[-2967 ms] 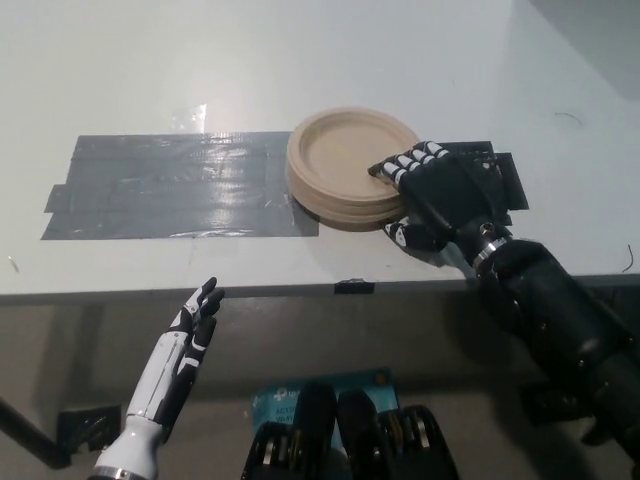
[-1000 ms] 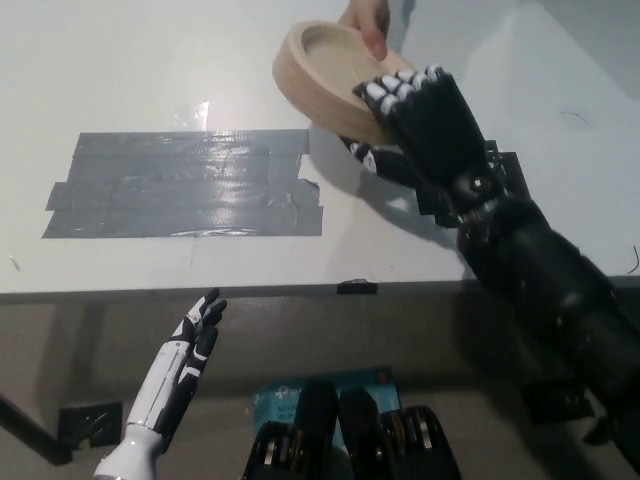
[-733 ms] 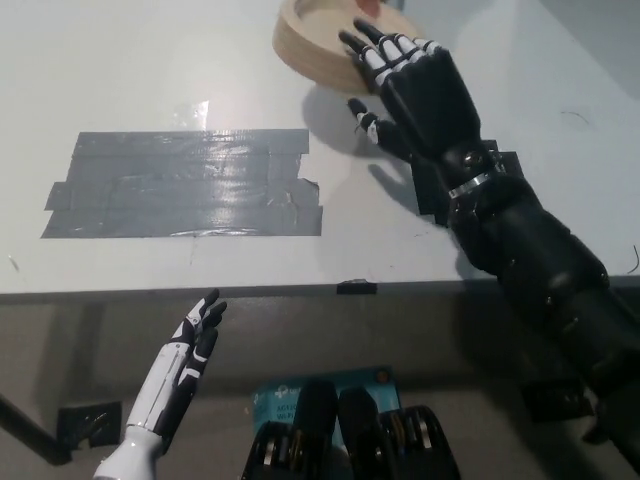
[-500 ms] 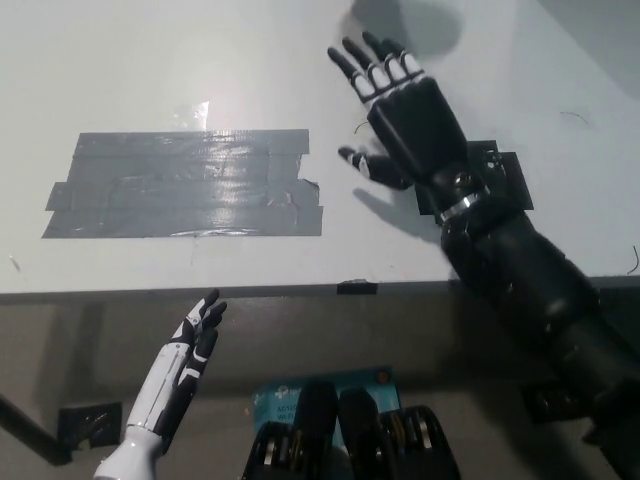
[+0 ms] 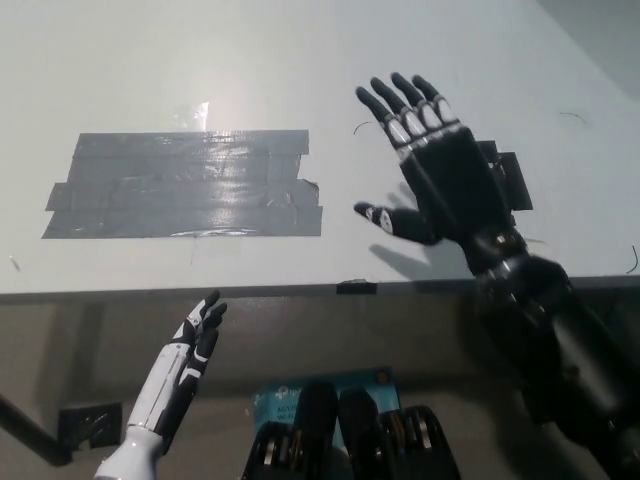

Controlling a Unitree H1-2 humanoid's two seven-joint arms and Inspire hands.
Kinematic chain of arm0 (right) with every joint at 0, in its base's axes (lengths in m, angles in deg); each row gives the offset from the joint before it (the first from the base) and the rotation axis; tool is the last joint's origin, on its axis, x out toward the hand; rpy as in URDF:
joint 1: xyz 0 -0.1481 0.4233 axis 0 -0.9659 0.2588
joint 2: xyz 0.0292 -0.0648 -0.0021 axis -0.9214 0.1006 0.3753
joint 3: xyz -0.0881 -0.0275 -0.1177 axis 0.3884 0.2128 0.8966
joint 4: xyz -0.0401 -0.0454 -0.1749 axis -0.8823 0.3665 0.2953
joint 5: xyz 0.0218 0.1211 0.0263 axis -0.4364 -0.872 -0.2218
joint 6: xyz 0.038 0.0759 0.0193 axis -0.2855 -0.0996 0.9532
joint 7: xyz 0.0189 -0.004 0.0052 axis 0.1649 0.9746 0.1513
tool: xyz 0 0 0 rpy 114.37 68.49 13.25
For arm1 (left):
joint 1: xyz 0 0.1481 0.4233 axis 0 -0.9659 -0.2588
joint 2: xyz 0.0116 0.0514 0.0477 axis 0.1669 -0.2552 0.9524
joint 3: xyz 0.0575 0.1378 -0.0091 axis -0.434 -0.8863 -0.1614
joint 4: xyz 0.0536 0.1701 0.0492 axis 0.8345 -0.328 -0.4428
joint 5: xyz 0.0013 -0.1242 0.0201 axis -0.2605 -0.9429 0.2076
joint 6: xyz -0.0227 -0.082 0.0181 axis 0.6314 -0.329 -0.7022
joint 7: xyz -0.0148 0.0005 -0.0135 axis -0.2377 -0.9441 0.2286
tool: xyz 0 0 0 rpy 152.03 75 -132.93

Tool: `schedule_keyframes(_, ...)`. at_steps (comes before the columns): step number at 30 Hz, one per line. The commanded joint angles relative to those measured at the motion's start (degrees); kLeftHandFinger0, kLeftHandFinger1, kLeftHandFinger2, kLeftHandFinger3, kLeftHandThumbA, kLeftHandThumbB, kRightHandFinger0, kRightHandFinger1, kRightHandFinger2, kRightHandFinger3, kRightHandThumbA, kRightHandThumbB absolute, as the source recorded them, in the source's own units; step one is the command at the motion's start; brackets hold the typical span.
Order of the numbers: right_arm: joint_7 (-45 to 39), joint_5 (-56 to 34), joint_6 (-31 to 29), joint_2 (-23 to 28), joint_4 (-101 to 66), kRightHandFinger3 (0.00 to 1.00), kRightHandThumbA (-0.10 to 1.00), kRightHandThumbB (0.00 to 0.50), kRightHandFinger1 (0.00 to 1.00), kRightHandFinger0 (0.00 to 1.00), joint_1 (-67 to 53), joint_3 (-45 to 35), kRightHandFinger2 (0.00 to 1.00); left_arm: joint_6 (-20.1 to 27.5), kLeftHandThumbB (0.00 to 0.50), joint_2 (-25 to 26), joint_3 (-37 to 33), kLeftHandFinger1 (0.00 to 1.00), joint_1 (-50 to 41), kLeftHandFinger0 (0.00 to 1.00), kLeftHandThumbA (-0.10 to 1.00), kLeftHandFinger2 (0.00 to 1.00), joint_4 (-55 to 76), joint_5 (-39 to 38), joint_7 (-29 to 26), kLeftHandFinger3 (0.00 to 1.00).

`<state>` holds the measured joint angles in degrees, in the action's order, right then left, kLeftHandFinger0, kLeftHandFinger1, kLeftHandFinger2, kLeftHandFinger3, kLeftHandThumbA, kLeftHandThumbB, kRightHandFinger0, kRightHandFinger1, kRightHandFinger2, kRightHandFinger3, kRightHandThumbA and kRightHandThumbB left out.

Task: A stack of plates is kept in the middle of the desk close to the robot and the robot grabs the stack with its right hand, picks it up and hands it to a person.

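Left hand [image 5: 190, 340] low at lower left, below counter [image 5: 400, 60] edge, fingers straight and apart, empty. Right hand [image 5: 435, 170] above counter at right, palm down, fingers [image 5: 405, 105] spread wide, thumb out to the side, nothing held. Partly over black tape patch [image 5: 510, 180]. Grey tape [image 5: 185, 185] flat on counter, left of right hand, well apart. Plates nowhere in view.

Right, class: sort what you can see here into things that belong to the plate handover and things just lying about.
Belongs to the job:
- right hand, open, fingers spread above the desk
- plates: not in view

Just lying about:
- grey tape patch
- black tape
- left hand, resting low, open
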<state>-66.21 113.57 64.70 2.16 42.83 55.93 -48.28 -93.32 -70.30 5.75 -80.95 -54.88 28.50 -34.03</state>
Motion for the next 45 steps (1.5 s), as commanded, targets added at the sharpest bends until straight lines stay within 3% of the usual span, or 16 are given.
schedule_keyframes(1,-10.0,-13.9,3.9,6.4,-40.3,1.00,0.98,0.467,1.00,1.00,-10.7,-9.3,1.00,1.6,0.000,0.3,0.4,1.00,2.1,1.00,1.00,1.00,2.4,0.4,-0.1,1.00)
schedule_keyframes(2,-8.2,-13.7,3.5,6.0,-42.2,1.00,0.99,0.451,1.00,1.00,-13.9,-9.9,1.00,1.6,0.000,0.3,0.3,1.00,1.8,1.00,1.00,1.00,2.5,0.5,-0.1,1.00)
schedule_keyframes(4,-4.5,-16.9,1.9,4.7,-43.2,1.00,0.92,0.444,1.00,1.00,-19.6,-10.6,1.00,1.5,0.000,0.4,0.2,1.00,1.6,1.00,1.00,1.00,2.6,0.6,0.0,1.00)
schedule_keyframes(6,-1.2,-17.5,-0.4,3.1,-40.6,1.00,0.94,0.416,1.00,1.00,-24.7,-10.5,1.00,1.6,0.000,0.4,0.1,1.00,1.1,1.00,1.00,1.00,2.4,0.8,-0.1,1.00)
schedule_keyframes(9,0.5,-18.9,-1.3,0.5,-37.6,1.00,0.99,0.427,1.00,1.00,-29.3,-10.5,1.00,2.0,0.000,-0.1,0.0,1.00,-0.4,1.00,1.00,1.00,2.4,0.6,-0.4,1.00)
schedule_keyframes(11,2.7,-19.8,-3.2,-2.0,-32.8,1.00,1.00,0.398,1.00,1.00,-33.4,-10.0,1.00,2.2,0.000,-0.3,0.0,1.00,-1.5,1.00,1.00,1.00,2.5,0.8,-0.7,1.00)
schedule_keyframes(15,1.1,-28.1,-6.9,-5.7,-24.0,1.00,1.00,0.374,1.00,1.00,-37.8,-9.8,1.00,3.3,0.000,-0.5,0.0,1.00,-3.8,1.00,1.00,1.00,2.3,0.7,-1.1,1.00)
schedule_keyframes(17,-0.9,-29.7,-6.4,-6.6,-19.6,1.00,1.00,0.330,1.00,1.00,-38.6,-9.9,1.00,3.8,0.001,-0.7,0.0,1.00,-4.4,1.00,1.00,1.00,2.1,0.4,-1.1,1.00)
schedule_keyframes(21,-7.6,-31.3,-1.3,-6.1,-13.9,1.00,1.00,0.351,1.00,1.00,-37.8,-10.3,1.00,4.8,0.000,-1.3,0.2,1.00,-5.3,1.00,1.00,1.00,1.4,0.5,-1.7,1.00)
schedule_keyframes(25,-9.0,-30.9,-2.4,-5.7,-12.3,1.00,1.00,0.388,1.00,1.00,-37.1,-10.1,1.00,5.0,0.000,-1.6,0.4,1.00,-6.0,1.00,1.00,1.00,1.3,0.2,-1.8,1.00)
schedule_keyframes(36,-13.7,-32.1,-2.3,-4.8,-12.7,1.00,1.00,0.402,1.00,1.00,-39.3,-8.7,1.00,4.8,0.000,-1.9,1.0,1.00,-8.3,1.00,1.00,1.00,2.4,1.4,-2.0,1.00)
schedule_keyframes(45,-14.9,-32.1,-3.7,-5.1,-11.1,1.00,1.00,0.378,1.00,1.00,-38.9,-8.7,1.00,5.0,0.000,-2.3,1.1,1.00,-8.7,1.00,1.00,1.00,2.0,1.4,-2.3,1.00)
